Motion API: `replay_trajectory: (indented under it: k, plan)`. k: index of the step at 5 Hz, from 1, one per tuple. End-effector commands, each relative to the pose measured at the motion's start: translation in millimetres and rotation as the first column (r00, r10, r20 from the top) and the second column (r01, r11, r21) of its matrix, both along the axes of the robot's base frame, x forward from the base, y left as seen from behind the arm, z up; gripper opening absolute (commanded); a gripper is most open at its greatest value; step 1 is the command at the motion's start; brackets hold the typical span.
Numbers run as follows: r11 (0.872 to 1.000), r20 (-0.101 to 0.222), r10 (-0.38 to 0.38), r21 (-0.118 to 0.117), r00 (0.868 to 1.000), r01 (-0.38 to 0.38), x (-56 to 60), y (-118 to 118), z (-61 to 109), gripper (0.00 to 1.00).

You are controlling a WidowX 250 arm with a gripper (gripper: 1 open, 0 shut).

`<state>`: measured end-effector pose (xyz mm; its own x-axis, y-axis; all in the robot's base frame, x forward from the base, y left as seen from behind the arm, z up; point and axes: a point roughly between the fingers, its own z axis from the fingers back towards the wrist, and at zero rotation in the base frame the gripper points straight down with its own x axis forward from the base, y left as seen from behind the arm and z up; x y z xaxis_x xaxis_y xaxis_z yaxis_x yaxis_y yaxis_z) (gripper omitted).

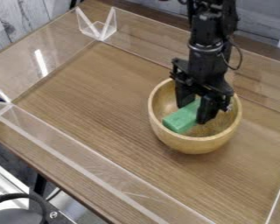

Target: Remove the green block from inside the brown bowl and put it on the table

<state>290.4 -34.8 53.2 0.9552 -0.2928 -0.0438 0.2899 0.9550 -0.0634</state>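
Note:
The brown bowl (196, 143) sits on the table (90, 101) right of centre. Inside it the green block (181, 119) lies tilted, its upper right end raised between the fingers of my black gripper (203, 107). The gripper points straight down into the bowl and is shut on that end of the block. The block's lower left end is still down inside the bowl, near the left wall. The fingertips are partly hidden behind the block.
Low clear acrylic walls (73, 153) edge the tabletop, with a clear corner bracket (101, 24) at the back left. Bare wood spreads left of and in front of the bowl. A dark cable (11, 206) lies beyond the front wall.

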Motion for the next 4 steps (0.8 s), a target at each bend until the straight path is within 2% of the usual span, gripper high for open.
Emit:
replay_trajectory:
  k: [1, 3, 4]
  plan:
    - [1.000, 0.112, 0.001, -0.009, 0.994, 0.001, 13.9, 0, 35.2, 0.00]
    - [1.000, 0.149, 0.007, -0.022, 0.989, -0.003, 20.0, -1, 55.6, 0.00]
    - [1.000, 0.154, 0.008, -0.026, 0.988, -0.004, 22.7, -2, 55.9, 0.00]
